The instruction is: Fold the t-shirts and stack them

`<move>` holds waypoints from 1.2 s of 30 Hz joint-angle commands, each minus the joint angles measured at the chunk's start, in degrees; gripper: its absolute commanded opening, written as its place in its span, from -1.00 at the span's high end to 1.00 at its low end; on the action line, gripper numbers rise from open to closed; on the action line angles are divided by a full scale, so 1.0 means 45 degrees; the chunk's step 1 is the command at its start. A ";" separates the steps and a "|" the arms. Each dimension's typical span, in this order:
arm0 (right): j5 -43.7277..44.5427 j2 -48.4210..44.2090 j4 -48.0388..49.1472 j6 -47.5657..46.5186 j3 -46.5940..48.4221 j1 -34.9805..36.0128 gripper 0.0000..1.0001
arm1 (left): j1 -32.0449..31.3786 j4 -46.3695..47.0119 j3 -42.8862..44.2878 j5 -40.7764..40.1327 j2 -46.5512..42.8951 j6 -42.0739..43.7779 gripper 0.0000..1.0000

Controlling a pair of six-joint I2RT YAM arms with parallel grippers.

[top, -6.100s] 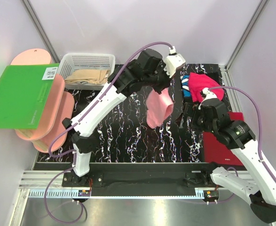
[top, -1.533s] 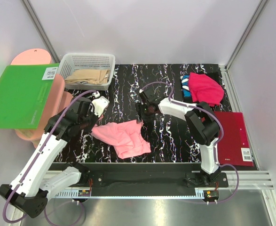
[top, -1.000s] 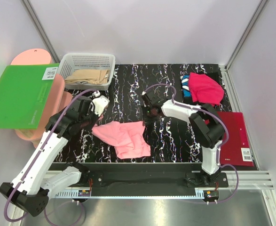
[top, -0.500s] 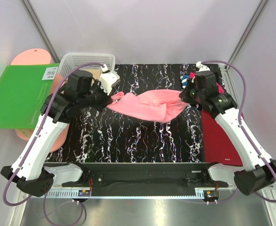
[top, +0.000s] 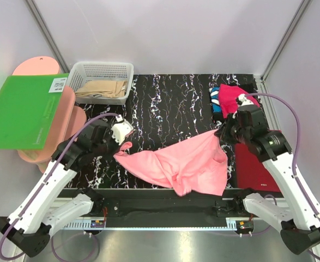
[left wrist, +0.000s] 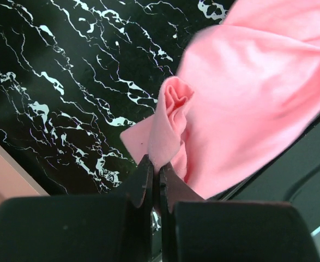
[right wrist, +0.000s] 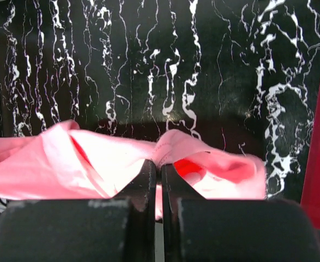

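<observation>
A light salmon-pink t-shirt (top: 181, 164) hangs stretched between my two grippers over the near part of the black marbled table, its lower part drooping over the front edge. My left gripper (top: 121, 146) is shut on the shirt's left end (left wrist: 170, 109). My right gripper (top: 221, 134) is shut on its right end (right wrist: 176, 147). In the left wrist view the jaws (left wrist: 155, 166) pinch a bunched fold; in the right wrist view the jaws (right wrist: 160, 166) pinch a hem. A magenta t-shirt (top: 233, 98) lies on a blue one (top: 215, 101) at the back right.
A white basket (top: 102, 71) holding beige cloth stands at the back left. A flat green board (top: 23, 109) rests on pink boards (top: 67, 117) at the left. A stiff dark-red board (top: 255, 166) lies at the right, under the right arm.
My left gripper has pulled the pink t-shirt from the table's far middle toward the near edge. The shirt now hangs lower and spread wider, over the front edge.
</observation>
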 commanded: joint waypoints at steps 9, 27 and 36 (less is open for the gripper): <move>0.1503 0.4022 0.2342 0.0004 -0.0300 0.0038 1.00 | 0.0040 0.2212 -0.1344 -0.2029 0.0972 0.1022 1.00; 0.2561 1.0201 0.3105 -0.0331 0.2891 -0.1310 -0.67 | 0.0509 0.6550 -0.3040 -0.6366 0.4393 0.3777 0.15; 0.0729 0.6568 0.3300 0.0703 -0.0760 -0.1310 -0.38 | 0.0509 0.5594 -0.2207 -0.5942 0.2557 0.3564 -0.72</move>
